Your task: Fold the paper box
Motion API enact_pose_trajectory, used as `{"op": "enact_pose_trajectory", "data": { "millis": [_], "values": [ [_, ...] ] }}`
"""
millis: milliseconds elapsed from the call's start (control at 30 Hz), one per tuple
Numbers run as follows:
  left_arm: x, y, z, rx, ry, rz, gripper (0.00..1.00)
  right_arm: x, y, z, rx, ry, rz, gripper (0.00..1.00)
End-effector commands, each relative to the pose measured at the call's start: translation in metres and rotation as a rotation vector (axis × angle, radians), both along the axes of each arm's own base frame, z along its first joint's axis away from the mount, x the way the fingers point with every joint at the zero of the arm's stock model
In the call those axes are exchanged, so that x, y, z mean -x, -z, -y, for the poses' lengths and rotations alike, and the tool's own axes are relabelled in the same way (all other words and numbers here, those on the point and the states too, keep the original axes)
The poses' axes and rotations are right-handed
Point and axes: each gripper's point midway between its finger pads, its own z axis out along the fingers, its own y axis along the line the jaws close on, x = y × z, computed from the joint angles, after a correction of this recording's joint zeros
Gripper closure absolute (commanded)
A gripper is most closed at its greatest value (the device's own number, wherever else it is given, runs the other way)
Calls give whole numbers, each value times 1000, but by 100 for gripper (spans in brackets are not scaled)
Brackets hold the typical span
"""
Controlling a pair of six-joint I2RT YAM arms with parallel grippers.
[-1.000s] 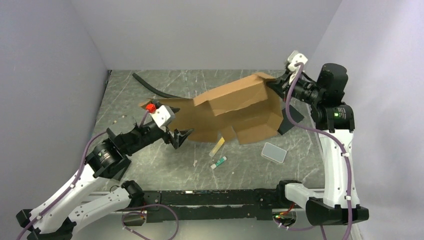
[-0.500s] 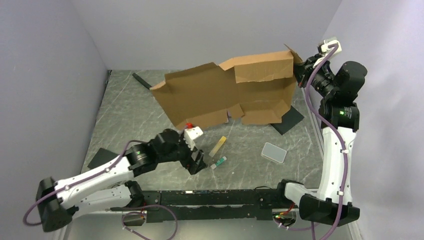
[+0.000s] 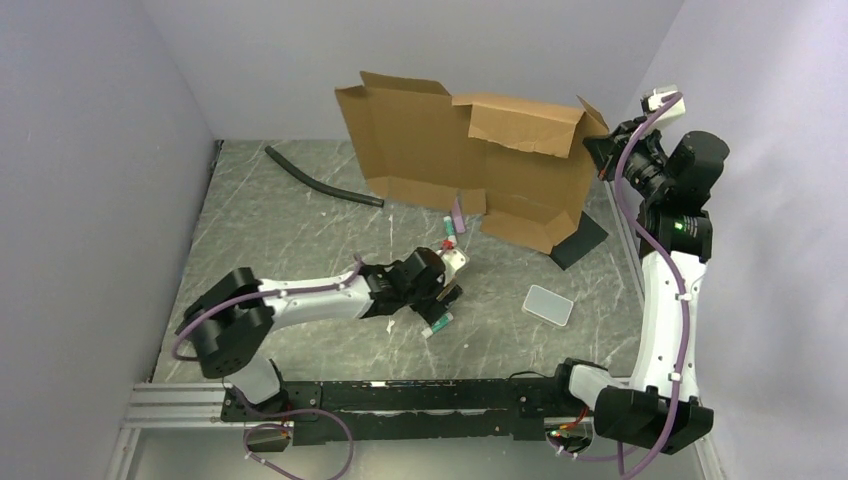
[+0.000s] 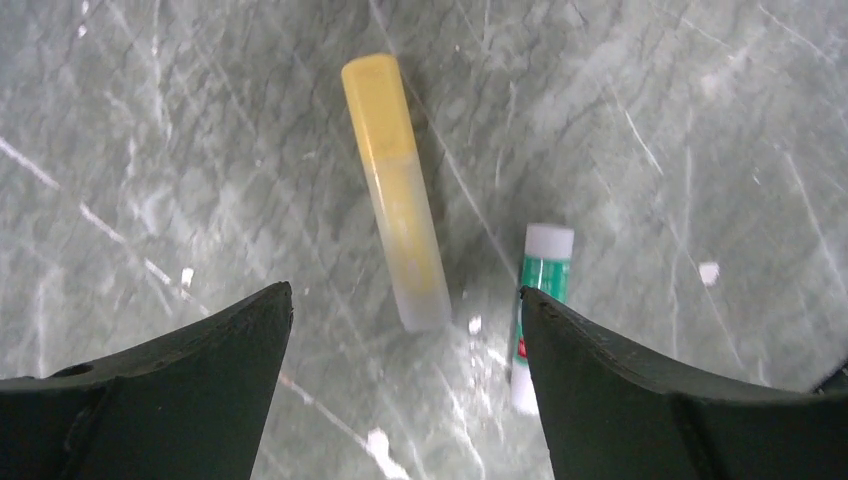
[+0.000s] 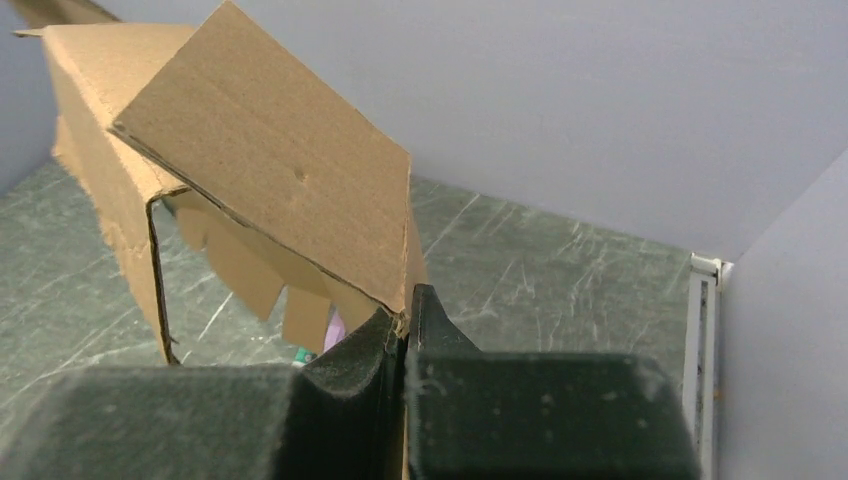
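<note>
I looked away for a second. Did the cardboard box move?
Yes. The paper box rose from low over the table to high in front of the back wall.

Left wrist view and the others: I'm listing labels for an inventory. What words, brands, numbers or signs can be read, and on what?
No text can be read in any view.
small white and green tube: printed label with green and red marks, too blurred to read.
yellow tube: no print visible.
paper box: plain brown, no print visible.

Even soft light, faint shadows, sharp
</note>
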Motion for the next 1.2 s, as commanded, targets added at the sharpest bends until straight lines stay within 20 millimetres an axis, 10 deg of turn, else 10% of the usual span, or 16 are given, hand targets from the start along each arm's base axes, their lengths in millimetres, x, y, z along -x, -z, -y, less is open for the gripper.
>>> {"op": "enact_pose_trajectory", "data": {
  "millis": [0, 233, 400, 533, 633, 900, 1067, 1167],
  "values": [
    [-30, -3, 31, 65, -3, 47, 13, 8, -26, -4, -11, -22, 97, 100],
    [-48, 40, 34, 41, -47, -94, 35, 10, -25, -5, -11, -34, 99, 100],
    [-48, 59, 21, 5, -92, -153, 75, 10, -22, -4, -12, -34, 97, 100],
    [-70, 59, -30, -7, -305, -183, 91, 9, -19, -3, -16, -36, 90, 100],
    [-98, 59, -108, -38, -617, -202, 100, 8, -16, -3, -17, -36, 87, 100],
    [-155, 31, -286, -116, -1328, -25, 92, 10, -13, -3, -26, -44, 88, 100],
    [-181, 42, -323, -46, -1427, -106, 85, 13, -11, -5, -28, -52, 89, 100],
    [-189, 36, -323, -43, -1405, -121, 57, 16, -10, -6, -27, -58, 90, 100]
  ]
}}
